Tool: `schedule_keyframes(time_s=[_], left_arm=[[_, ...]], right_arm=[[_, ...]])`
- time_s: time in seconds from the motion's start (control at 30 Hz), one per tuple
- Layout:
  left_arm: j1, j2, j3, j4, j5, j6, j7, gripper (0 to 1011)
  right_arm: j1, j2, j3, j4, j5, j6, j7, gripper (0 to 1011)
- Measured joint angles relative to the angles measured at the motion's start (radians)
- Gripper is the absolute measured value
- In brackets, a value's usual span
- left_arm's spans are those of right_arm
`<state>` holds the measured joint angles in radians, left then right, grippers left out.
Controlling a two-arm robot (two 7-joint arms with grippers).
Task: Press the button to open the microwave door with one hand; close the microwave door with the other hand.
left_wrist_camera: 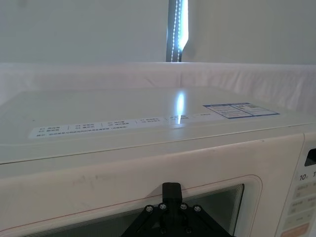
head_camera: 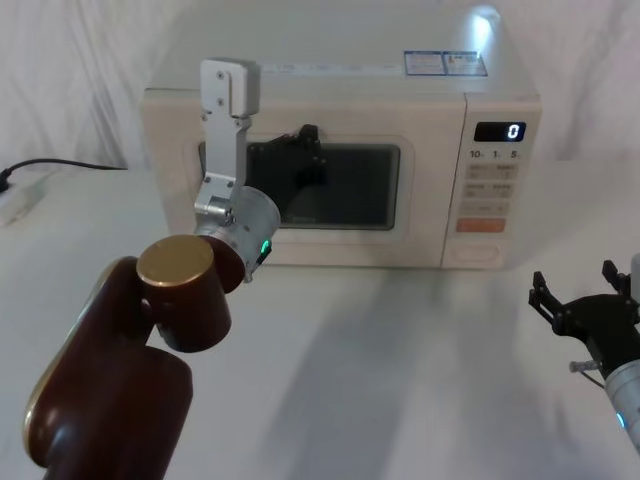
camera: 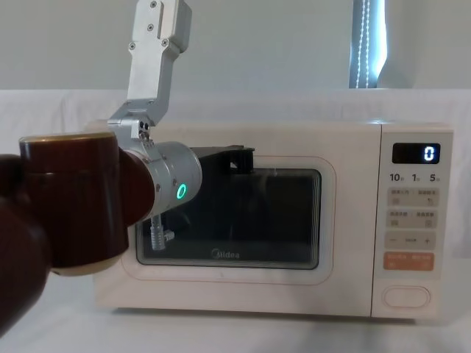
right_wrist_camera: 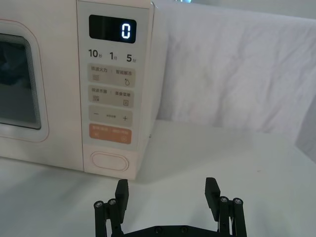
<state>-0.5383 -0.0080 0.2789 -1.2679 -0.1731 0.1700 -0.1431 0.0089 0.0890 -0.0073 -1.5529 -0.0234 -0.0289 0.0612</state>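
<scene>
The cream microwave (head_camera: pixel 340 85) stands at the back of the table, its display showing 0. The microwave door (head_camera: pixel 425 215) sits flush with the body. My left gripper (head_camera: pixel 305 140) is shut, its fingertips (left_wrist_camera: pixel 171 189) up against the door's upper edge by the dark window (camera: pixel 280 220). The maroon forearm and green-ringed wrist (camera: pixel 173 191) cover the door's left part. The button (right_wrist_camera: pixel 109 161) lies at the bottom of the control panel, under the orange key (right_wrist_camera: pixel 110 134). My right gripper (right_wrist_camera: pixel 167 190) is open low above the table, in front of the button and well short of it (head_camera: pixel 575 290).
A white power strip with a black cable (head_camera: pixel 20 195) lies at the table's far left. White cloth covers the table (head_camera: pixel 400 360) and drapes behind the oven. Open table stretches between the microwave front and my right gripper.
</scene>
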Motion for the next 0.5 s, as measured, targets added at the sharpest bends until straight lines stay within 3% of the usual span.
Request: schedule_keyframes(time_s=[0.27, 0.5], left_arm=[[0.005, 0.0, -0.002, -0.01, 0.002, 0.009, -0.001, 0], [0.042, 0.016, -0.001, -0.077, -0.001, 0.049, -0.013, 0]], right_arm=[[0.0, 0.0, 0.0, 0.0, 0.0, 0.0, 0.0, 1002], [0.0, 0.0, 0.0, 0.0, 0.0, 0.0, 0.0, 1002]])
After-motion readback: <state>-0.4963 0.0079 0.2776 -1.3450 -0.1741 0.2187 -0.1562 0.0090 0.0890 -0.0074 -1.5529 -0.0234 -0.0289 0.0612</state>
